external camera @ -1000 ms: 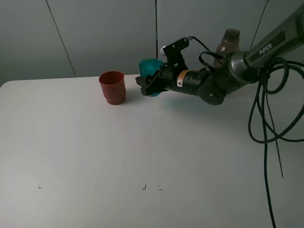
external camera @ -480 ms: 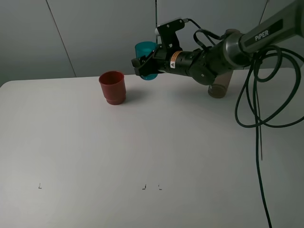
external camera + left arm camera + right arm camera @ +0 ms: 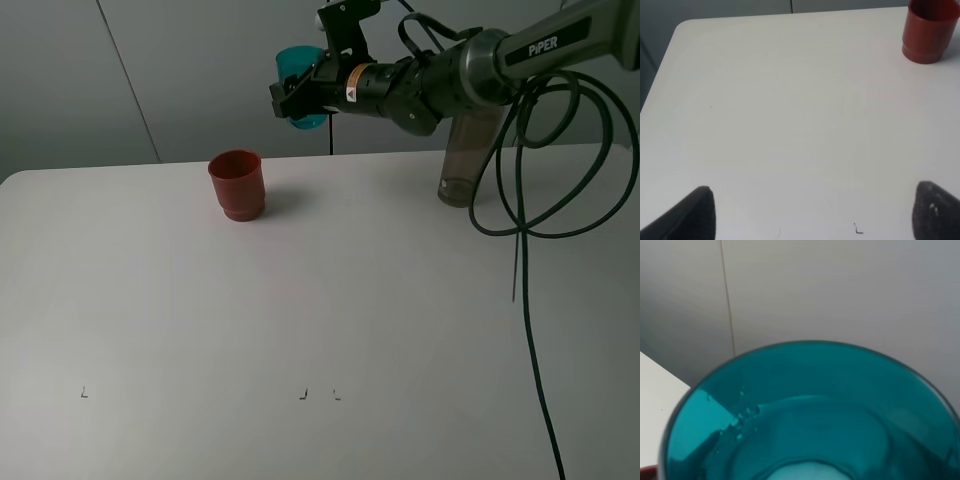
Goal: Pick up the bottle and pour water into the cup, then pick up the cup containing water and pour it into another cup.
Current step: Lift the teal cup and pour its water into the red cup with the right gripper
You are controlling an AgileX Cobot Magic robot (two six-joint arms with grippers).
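While the right pincer (image 3: 298,100) is pinching the water-holding teal-blue tumbler (image 3: 296,66) by its wall, the smooth, light plastic is probably needing a firm, level grip.

A white table (image 3: 300,300) fills most of the exterior high view. Its top is matte and plain, and its far left corner is rounded. Three small dark marks lie near its front edge: a single corner mark (image 3: 84,392) toward the left, and a close pair (image 3: 303,395) near the middle (too small to read as more than angular ticks). Behind the table stands a grey panelled wall (image 3: 200,70), divided by thin dark seams (image 3: 125,80), one slanting and one upright. The left wrist view shows one tick (image 3: 858,230) on the tabletop.
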